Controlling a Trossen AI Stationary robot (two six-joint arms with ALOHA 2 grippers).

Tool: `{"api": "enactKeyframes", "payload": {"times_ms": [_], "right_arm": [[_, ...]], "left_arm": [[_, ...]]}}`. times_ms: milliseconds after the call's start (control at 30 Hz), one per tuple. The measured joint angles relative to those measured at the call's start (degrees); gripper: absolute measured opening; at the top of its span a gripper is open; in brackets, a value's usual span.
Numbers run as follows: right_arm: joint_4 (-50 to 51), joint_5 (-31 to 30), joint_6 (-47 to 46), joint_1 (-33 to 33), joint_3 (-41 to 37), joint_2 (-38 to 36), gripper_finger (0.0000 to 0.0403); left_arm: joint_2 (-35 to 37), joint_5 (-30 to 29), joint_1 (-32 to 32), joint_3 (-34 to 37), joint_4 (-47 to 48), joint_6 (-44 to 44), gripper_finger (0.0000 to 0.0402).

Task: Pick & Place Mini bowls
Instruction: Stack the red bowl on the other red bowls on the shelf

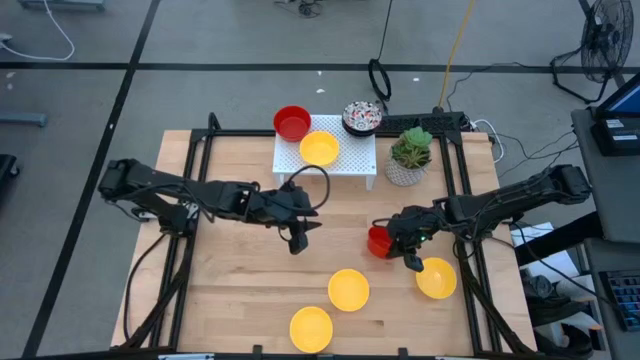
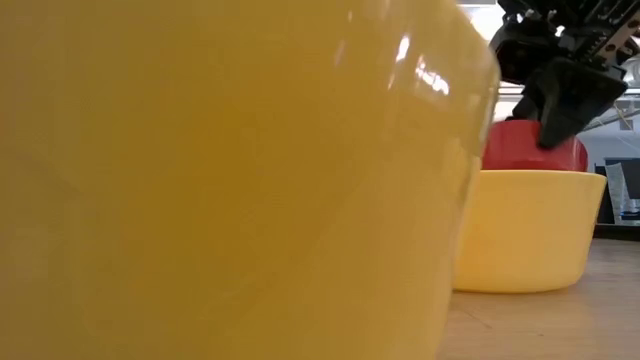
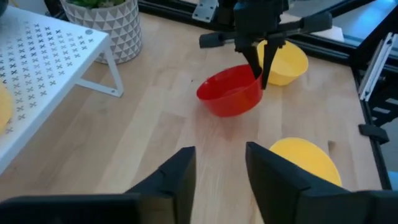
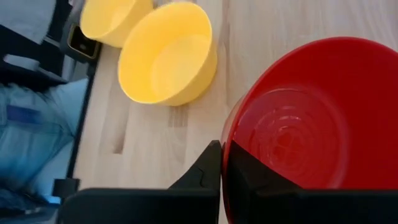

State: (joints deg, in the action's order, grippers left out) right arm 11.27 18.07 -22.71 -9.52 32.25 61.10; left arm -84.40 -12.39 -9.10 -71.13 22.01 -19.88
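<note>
The right gripper (image 3: 261,59) pinches the rim of a red bowl (image 3: 231,92), one finger inside the wall and one outside, the bowl tilted just off the table (image 1: 240,300). Such a thin edge hold could slip, dropping the bowl onto the yellow bowl (image 1: 437,278) just beside it. The left gripper (image 3: 219,171) waits nearby, fingers apart and empty.

no readable text, labels or numbers anywhere
</note>
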Motion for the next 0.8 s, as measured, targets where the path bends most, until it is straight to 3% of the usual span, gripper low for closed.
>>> {"api": "enactKeyframes", "payload": {"times_ms": [300, 367, 600, 800], "right_arm": [[0.33, 0.24, 2.5, -1.49, 6.46, 0.0, 0.0], [1.17, 0.39, 3.5, -2.27, 8.68, -0.02, 0.0], [2.39, 2.05, 6.45, -4.56, 14.33, -0.02, 0.0], [1.27, 1.83, 10.37, -5.5, 17.92, 1.91, 0.0]], "left_arm": [[-3.8, 0.02, 0.09, 0.0, -9.32, 5.53, 0.0236], [-3.94, 2.26, 0.09, 0.0, -10.52, 8.28, 0.0247], [-3.85, 15.35, -0.6, 0.0, -18.72, 18.66, 0.0257], [-3.83, 17.34, -1.7, 0.0, -22.11, 25.17, 0.0258]]}}
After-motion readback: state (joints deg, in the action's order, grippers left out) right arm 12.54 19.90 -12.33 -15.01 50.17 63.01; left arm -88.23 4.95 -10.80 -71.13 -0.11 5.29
